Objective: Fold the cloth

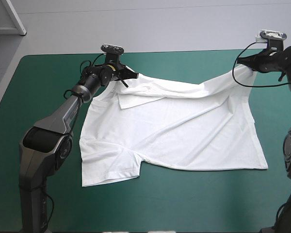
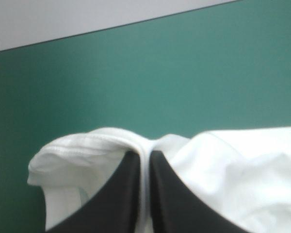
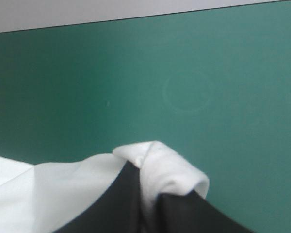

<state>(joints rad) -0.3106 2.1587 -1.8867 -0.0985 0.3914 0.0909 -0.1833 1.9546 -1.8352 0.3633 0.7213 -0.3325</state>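
high view, we see shirt (image 1: 184, 131) spread on table (image 1: 184, 204), left gripper (image 1: 133, 74) and right gripper (image 1: 241, 64) both pinched tight on its far corners

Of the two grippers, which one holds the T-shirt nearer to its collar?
The left gripper: it is shut on the T-shirt right beside the collar, whereas the right gripper pinches the far corner at the other end.

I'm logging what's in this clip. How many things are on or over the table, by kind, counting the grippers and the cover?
T-shirt, white, spread out: 1
Grippers, black-fingered, both shut on the T-shirt's far edge: 2 (left gripper, right gripper)
Table cover, teal-green: 1
Total: 4
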